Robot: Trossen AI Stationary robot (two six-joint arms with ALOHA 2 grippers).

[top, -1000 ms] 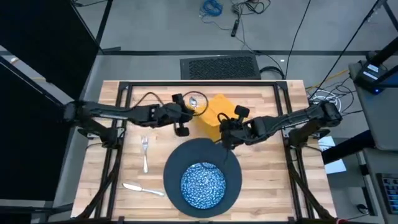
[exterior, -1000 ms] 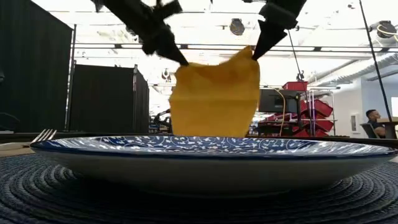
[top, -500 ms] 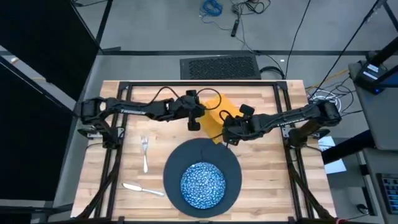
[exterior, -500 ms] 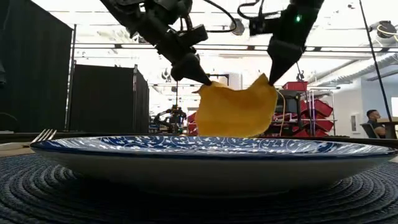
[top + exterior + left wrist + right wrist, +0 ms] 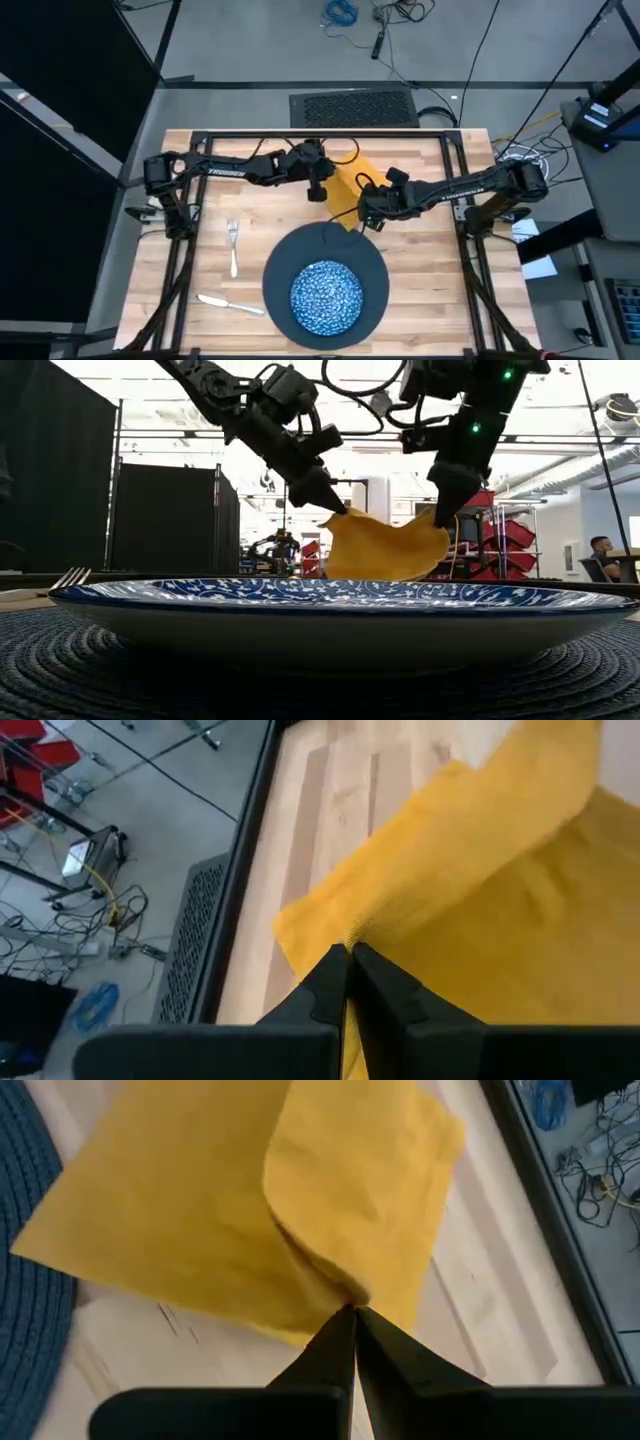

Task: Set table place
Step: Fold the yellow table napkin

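The mustard-yellow napkin (image 5: 350,182) sags between my two grippers at the table's far middle, beyond the dark round woven mat (image 5: 285,262) that carries the blue-and-white speckled dish (image 5: 325,297). My left gripper (image 5: 320,190) is shut on the napkin's left end, and my right gripper (image 5: 367,218) is shut on its right, nearer end. In the low view the dish rim (image 5: 330,598) hides the napkin's (image 5: 385,548) lower part. A fork (image 5: 233,245) and a knife (image 5: 230,303) lie on the table left of the mat. My left gripper pinches a corner of the napkin (image 5: 350,932) between its two fingertips, coming down at a slant from the table's left. The cloth hangs slack from that point. My right gripper pinches the napkin at a folded edge (image 5: 343,1288), more than one layer, slanting down from the table's right. Beyond the fingers the cloth droops, folded over on itself, toward the wooden top.
The table's black frame rail (image 5: 320,136) runs along the far edge behind the napkin. Bare planks (image 5: 430,270) lie to the right of the mat. Cables and a floor grate (image 5: 352,105) lie beyond the table.
Both grippers have gone down with the napkin, and my left gripper has also moved toward the table's right, closing on the right one. The napkin, which hung tall and flat between them, has sagged into a low, folded-over shape near the tabletop.
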